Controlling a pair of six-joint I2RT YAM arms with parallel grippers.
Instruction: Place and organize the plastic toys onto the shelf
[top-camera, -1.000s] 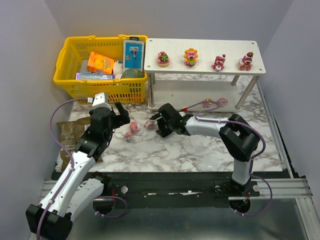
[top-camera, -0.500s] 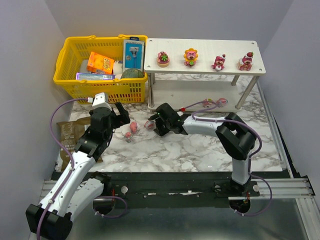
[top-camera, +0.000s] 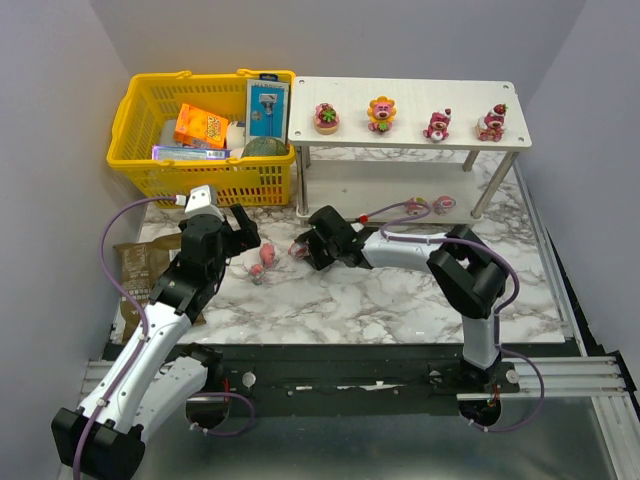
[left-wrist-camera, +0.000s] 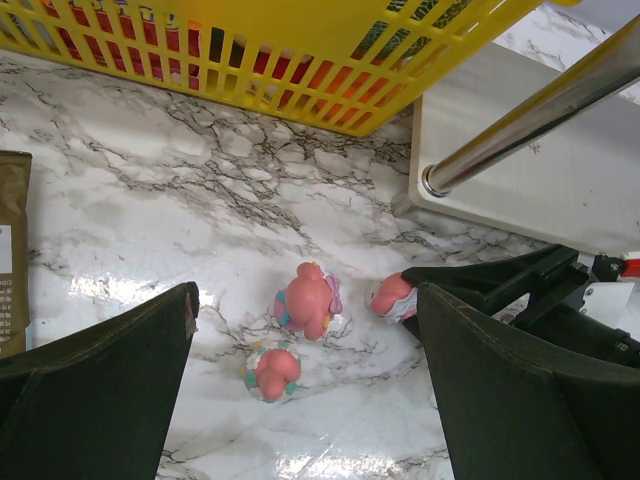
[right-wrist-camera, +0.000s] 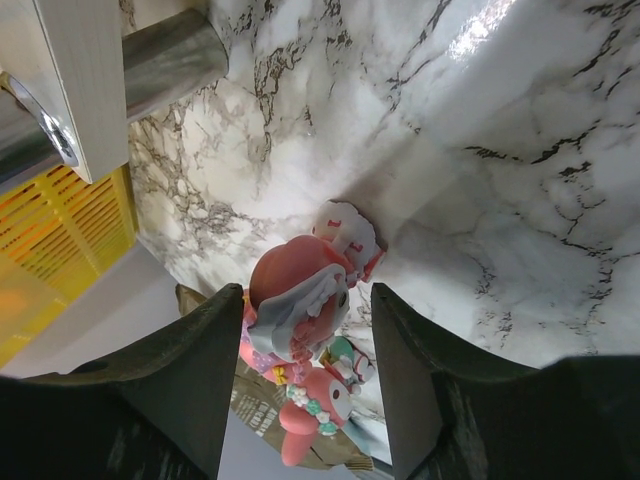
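Right gripper has slid left across the marble over the last second and its jaws have narrowed. They now straddle 1 pink toy lying on the table; the left finger looks to be touching it, but I can't tell if it's actually clamped yet. So this is the pick, mid-close, with no lift.

Left gripper hasn't moved. Its jaws are spread wide, hovering over 2 more loose toys just beside the target.

The shelf has 4 toys on its top tier, with gaps between them and one standing near the left end. At least 2 small ones are on the lower tier.

Clearance: the shelf leg and yellow basket are both near the pick, so lift straight up first. The 2 grippers are close, with only the loose toys between them. There's open marble toward the arm bases.
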